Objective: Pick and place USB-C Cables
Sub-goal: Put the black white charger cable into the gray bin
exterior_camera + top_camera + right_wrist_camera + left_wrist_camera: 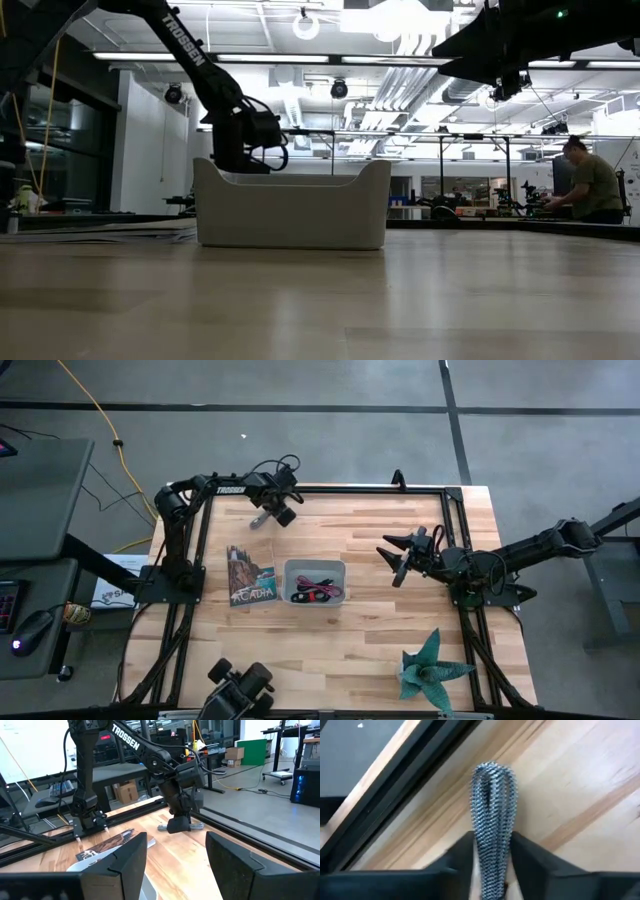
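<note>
My left gripper point(272, 514) is near the table's far edge, shut on the grey braided USB-C cable point(492, 805). The right wrist view shows that cable point(162, 827) sticking out on both sides of the fingers, close over the wood. The grey tray point(316, 567) stands mid-table with the purple cable point(322, 582) and the black-and-red cable point(308, 597) lying on its floor. My right gripper point(390, 564) hovers open to the right of the tray, pointing toward it. The black cable is out of view. My left gripper pinches the grey cable bundle between its two fingers point(464, 855), across its middle point(492, 845), coming from above. A looped end point(492, 772) juts out past the fingertips. Whether the cable is lifted clear of the table, I cannot tell.
A booklet point(250, 573) lies flat just left of the tray. A teal folded-paper plant point(432, 665) stands near the table's near right corner. A black device point(240, 688) sits at the near edge. A black frame rail point(350, 488) runs along the far edge, close to my left gripper.
</note>
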